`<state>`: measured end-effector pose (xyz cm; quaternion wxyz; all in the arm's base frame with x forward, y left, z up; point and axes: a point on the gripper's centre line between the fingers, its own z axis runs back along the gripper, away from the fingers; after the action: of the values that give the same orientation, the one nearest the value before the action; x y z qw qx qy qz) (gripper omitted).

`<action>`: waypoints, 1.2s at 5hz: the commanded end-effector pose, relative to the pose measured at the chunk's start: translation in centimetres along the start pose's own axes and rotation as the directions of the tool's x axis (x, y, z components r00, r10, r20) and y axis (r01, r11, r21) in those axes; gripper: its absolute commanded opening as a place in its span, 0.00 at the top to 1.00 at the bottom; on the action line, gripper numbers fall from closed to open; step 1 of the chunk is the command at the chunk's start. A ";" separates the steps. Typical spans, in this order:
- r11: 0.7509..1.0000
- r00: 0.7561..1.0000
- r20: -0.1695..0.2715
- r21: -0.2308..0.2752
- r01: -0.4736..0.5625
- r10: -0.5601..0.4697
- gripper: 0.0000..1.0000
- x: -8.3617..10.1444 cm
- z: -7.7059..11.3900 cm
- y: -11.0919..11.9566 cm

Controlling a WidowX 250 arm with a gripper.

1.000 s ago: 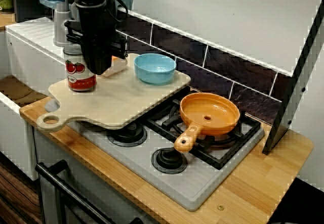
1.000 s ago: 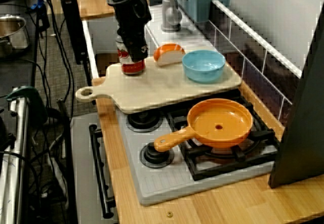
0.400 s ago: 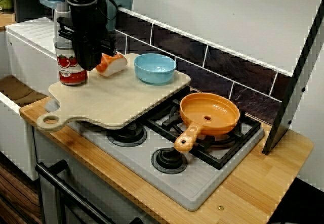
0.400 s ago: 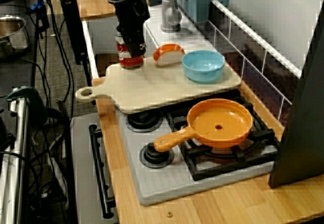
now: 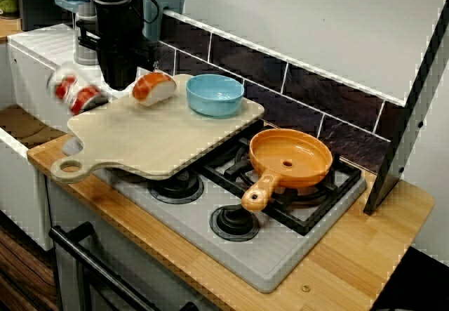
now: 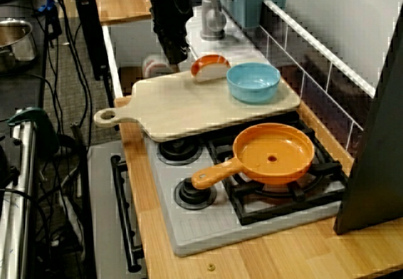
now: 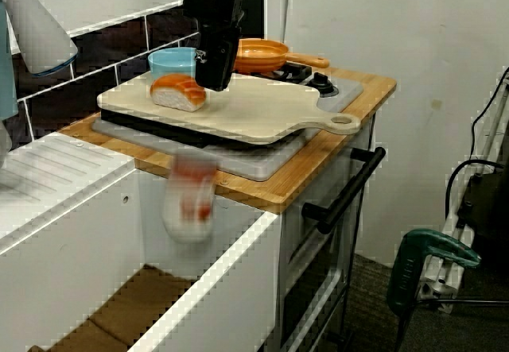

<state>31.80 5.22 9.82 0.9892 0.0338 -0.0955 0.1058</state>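
The cutting board (image 5: 161, 132) is pale bare-looking wood, matt, with faint grain. Under it the grey stove top (image 5: 280, 255) looks like matt plastic with fine ribs, and its burner grates (image 5: 312, 211) are matt black. The worktop (image 5: 365, 255), seen along its front edge and right corner, is warm jointed wood with a light sheen. The frying pan (image 5: 291, 158) and the blue bowl (image 5: 215, 93) are smooth and softly glossy, plastic by the look. The bread piece (image 5: 153, 88) shines slightly. The wall tiles (image 5: 351, 97) are dark and glossy. The gripper (image 5: 119, 83) has a matt black casing. The can (image 5: 76, 90) is too blurred to judge.
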 end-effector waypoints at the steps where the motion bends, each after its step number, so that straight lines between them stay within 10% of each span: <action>1: 1.000 0.999 0.038 -0.009 -0.016 0.016 1.00 1.6 1.4 0.6; 2: 1.000 0.999 0.032 -0.021 -0.007 0.007 0.00 1.6 2.1 0.2; 6: 0.995 0.997 0.053 -0.089 -0.046 0.051 0.00 3.2 2.5 0.0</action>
<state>33.78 5.00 11.26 0.9872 -0.0098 -0.1039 0.1205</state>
